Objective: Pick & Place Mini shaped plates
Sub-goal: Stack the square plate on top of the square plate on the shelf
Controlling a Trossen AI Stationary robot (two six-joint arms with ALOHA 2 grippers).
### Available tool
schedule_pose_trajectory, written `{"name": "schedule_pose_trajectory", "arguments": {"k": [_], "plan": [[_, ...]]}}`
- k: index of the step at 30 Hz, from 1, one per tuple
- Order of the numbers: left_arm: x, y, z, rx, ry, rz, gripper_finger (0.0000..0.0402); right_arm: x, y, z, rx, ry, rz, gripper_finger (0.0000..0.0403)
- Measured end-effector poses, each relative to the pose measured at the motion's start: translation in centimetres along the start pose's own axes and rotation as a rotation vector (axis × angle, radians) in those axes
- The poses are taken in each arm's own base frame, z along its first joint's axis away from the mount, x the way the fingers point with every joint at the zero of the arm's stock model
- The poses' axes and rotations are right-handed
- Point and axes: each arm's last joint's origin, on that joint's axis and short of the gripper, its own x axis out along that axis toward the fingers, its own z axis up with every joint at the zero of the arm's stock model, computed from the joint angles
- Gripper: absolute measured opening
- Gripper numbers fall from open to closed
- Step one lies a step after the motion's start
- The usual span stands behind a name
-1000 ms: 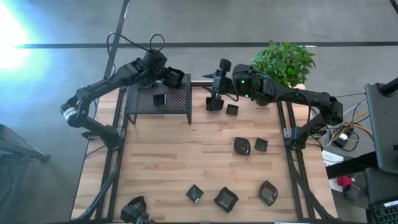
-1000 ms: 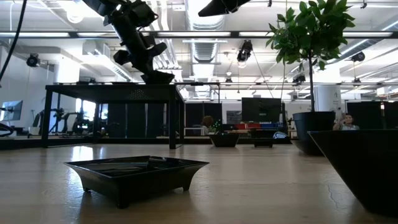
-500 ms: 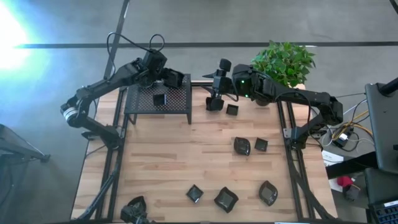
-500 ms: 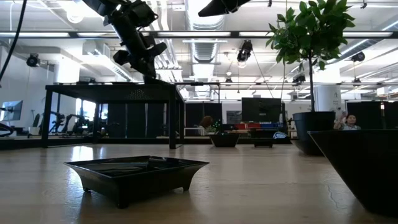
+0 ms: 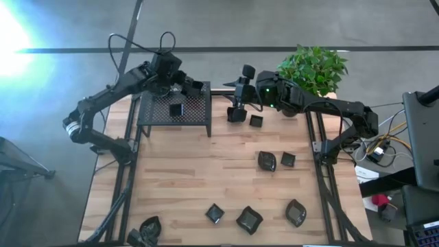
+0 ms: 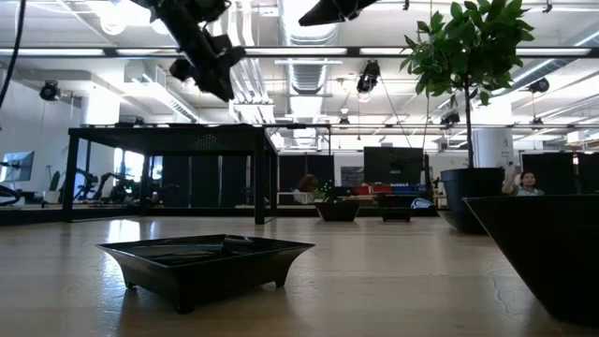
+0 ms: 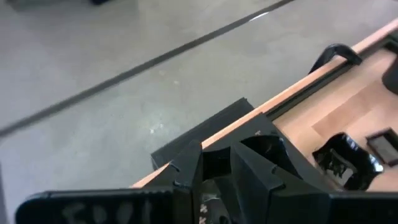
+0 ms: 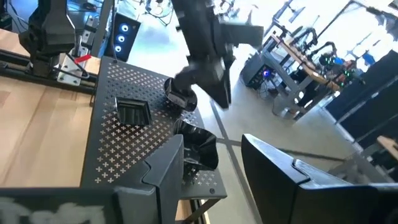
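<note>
Up off the perforated stand went the left gripper since the earlier frame; in the low view it had been down at the stand's top edge, and now it hung well above that edge. Its fingers were spread apart and nothing sat between them. The arm itself reached in from the table's left side, over the far-left corner.

On the stand lay a small square plate, flat and about midway across the top, seen also from the right wrist. A rounded plate rested nearer the stand's far edge, directly under the raised left gripper and not touching it; from above it showed as a dark patch just beside the gripper. A third dark dish appeared at the stand's edge nearer the right arm, though its shape could not be made out.

Just right of the stand, the right gripper hung over the wood table as before, its fingers held wide with nothing between them. Two plates lay on the table just beside it.

Farther right and toward the table's middle, a leaf-shaped plate and a small square plate lay close together, apart from each other. Along the near edge sat four more: one at the left corner, then a small one, a larger one and a rounded one. The potted plant stood at the far right corner.
</note>
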Motion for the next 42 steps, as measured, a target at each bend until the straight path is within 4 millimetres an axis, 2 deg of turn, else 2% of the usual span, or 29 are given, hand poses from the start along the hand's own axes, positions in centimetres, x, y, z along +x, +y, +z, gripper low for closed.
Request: {"name": "schedule_pose_trajectory", "arguments": {"k": [5,9,18,26,33,42], "plan": [[-2.9,-0.4,-0.3,0.061,-0.026,-0.037,0.0076,-0.8,-0.2,-0.1,0.029,0.043,-0.009,0.0146],[-5.2,-1.5,-1.1,0.155,-0.066,-0.101,0.0076,-1.3,-0.1,-0.4,0.071,0.085,0.006,0.0139],[-8.6,-5.1,-4.6,0.341,-0.100,-0.287,0.0076,-1.6,0.6,-2.0,0.155,0.261,0.065,0.0127],[-10.0,-7.4,-7.8,0.488,-0.108,-0.428,0.0076,-2.6,1.5,-4.2,0.235,0.513,0.126,0.0118],[-10.8,-8.3,-9.2,0.523,-0.143,-0.475,0.0076,-3.3,2.4,-6.2,0.369,0.747,0.127,0.0109],[-11.2,-8.6,-9.6,0.547,-0.158,-0.445,0.0076,-2.4,4.7,-10.7,0.248,0.916,0.202,0.0106]]}}
